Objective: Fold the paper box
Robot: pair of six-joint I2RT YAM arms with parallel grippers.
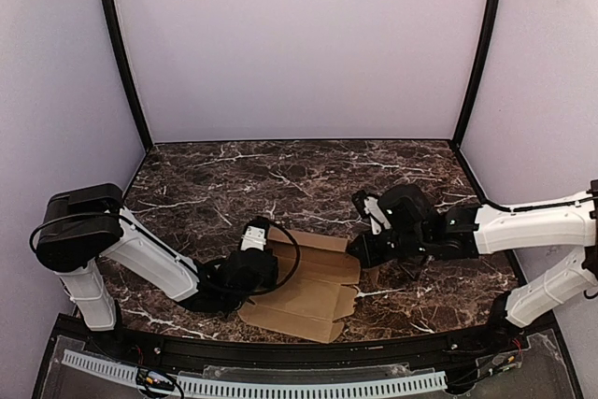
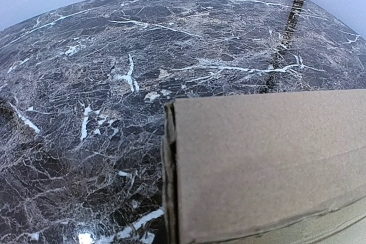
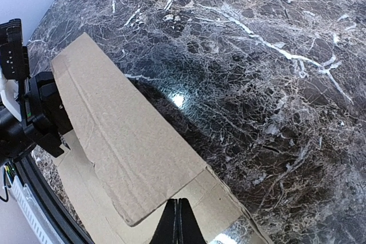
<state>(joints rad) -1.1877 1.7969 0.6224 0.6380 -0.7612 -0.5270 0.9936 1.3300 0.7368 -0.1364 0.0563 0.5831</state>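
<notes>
Reading my right pincer [image 3: 180, 221] as pressed together at the edge of the paper box [image 3: 131, 152]. My left pincer [image 1: 260, 276] sits against it; I cannot tell its spread

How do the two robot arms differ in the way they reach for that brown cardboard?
The left arm kinks sharply just before the paper box; the right arm's forearm runs straight to it. The left arm's end sits over the box's left side, the right arm's at its right edge. The right fingers show pressed shut; the left fingers cannot be made out. Both meet the same box.
</notes>
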